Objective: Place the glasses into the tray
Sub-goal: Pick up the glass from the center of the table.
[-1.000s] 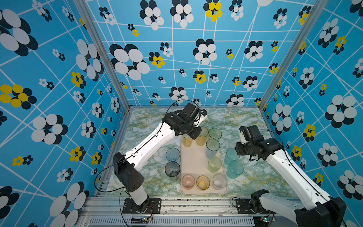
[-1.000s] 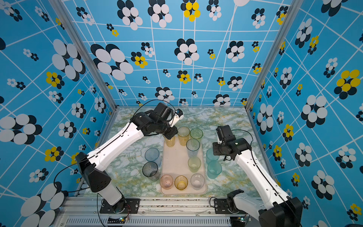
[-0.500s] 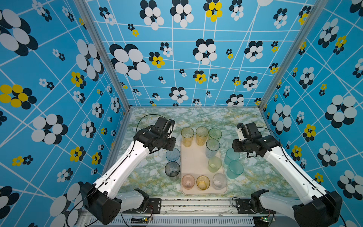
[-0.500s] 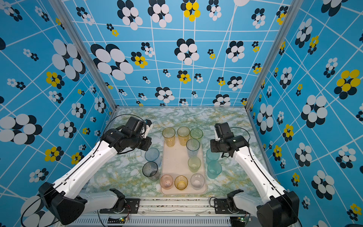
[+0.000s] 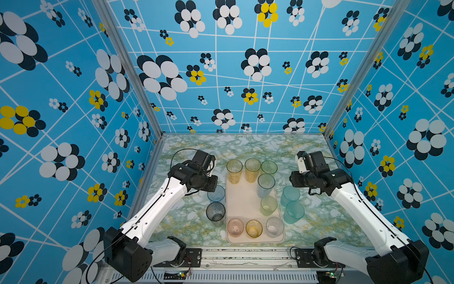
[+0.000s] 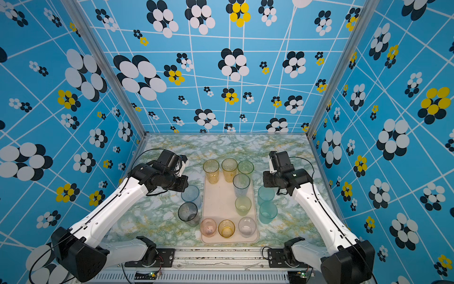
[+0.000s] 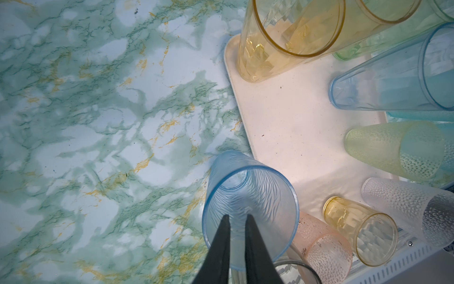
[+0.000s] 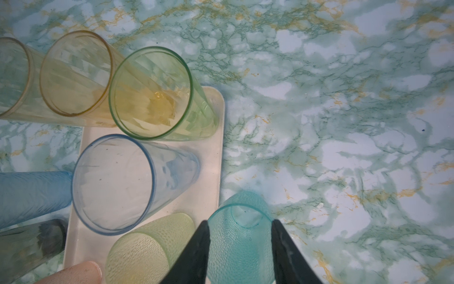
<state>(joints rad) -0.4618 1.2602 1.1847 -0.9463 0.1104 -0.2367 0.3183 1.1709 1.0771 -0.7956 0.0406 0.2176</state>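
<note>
The cream tray (image 5: 245, 196) (image 6: 221, 196) holds several upright glasses, amber and green at its far end and pink, amber and clear at its near end. Left of it on the table stand a blue glass (image 5: 216, 194) (image 7: 258, 191) and a grey glass (image 5: 215, 211). Two teal glasses (image 5: 290, 195) (image 5: 293, 211) stand to its right. My left gripper (image 7: 237, 216) hangs over the blue glass's mouth, fingers almost together with nothing between them. My right gripper (image 8: 240, 223) is open, its fingers hanging above the farther teal glass (image 8: 242, 246).
The green marble table (image 5: 245, 147) is walled by blue flowered panels on three sides. An aluminium rail (image 5: 245, 255) with both arm bases runs along the front edge. Glasses stand close beside both long sides of the tray.
My left arm drew back from the tray's far end, leaving an amber glass standing there, and came over the blue glass with its jaws narrowing. The right arm shifted slightly over the teal glass.
</note>
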